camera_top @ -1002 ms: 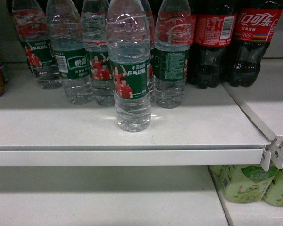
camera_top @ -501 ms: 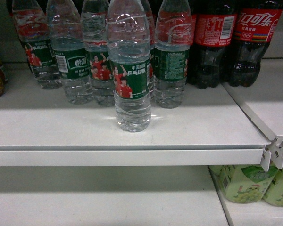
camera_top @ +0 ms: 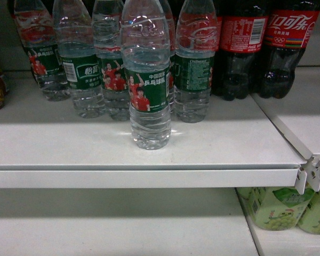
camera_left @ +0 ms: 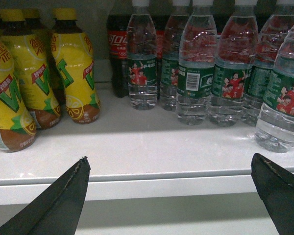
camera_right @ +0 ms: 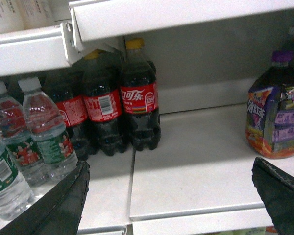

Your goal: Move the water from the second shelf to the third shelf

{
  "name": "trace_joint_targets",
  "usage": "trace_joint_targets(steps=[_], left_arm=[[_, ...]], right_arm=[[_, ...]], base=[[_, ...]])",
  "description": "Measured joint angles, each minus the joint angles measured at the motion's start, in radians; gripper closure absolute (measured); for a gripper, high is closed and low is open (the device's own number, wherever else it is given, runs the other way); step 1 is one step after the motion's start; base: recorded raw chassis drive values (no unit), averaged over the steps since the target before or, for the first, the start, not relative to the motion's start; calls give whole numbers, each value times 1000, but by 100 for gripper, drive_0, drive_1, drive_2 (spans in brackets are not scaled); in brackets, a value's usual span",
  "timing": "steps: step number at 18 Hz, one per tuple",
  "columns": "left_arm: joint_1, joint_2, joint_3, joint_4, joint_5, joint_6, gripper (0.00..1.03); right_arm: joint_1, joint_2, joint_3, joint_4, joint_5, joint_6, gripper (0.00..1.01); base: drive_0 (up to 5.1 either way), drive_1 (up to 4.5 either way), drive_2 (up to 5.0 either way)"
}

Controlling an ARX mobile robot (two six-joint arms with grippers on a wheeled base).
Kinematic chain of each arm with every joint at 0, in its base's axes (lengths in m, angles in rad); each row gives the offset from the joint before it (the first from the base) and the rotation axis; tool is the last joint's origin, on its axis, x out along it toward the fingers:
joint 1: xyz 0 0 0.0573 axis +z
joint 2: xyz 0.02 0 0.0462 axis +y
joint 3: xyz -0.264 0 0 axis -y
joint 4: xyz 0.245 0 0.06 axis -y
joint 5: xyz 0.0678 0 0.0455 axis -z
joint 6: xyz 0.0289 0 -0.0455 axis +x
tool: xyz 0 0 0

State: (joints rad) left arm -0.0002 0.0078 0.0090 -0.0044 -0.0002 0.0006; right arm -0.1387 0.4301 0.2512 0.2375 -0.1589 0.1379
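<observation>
one water (camera_top: 145, 80) bottle stands upright at the shelf front, just right of the spread-apart left end effector (camera_left: 171, 196).

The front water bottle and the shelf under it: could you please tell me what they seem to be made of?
The water bottle looks like clear, glossy ribbed plastic with a printed green film label. The shelf looks like white painted sheet metal, judging by its folded front lip; I cannot be sure.
</observation>
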Motion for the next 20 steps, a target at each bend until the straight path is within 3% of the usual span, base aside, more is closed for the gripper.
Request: trace_joint_targets(steps=[2, 4, 6, 11, 13, 17, 20], left_arm=[[0, 0, 0, 0, 0, 0, 5], [0, 0, 0, 0, 0, 0, 5], [0, 0, 0, 0, 0, 0, 5], [0, 0, 0, 0, 0, 0, 5], [0, 0, 0, 0, 0, 0, 5], [0, 0, 0, 0, 0, 0, 5], [0, 0, 0, 0, 0, 0, 5]], right_arm=[[8, 105, 45, 65, -15, -1, 3], [46, 200, 79, 136, -15, -10, 3], [134, 317, 82, 248, -14, -10, 3], [465, 639, 77, 556, 54, -45, 3], [581, 760, 97, 615, 78, -53, 3], [698, 873, 154, 660, 74, -52, 3], [751, 940, 186, 672, 55, -44, 3]], base=[[0, 0, 0], [0, 0, 0], [0, 0, 0], [0, 0, 0], [0, 0, 0], [0, 0, 0], [0, 0, 0]])
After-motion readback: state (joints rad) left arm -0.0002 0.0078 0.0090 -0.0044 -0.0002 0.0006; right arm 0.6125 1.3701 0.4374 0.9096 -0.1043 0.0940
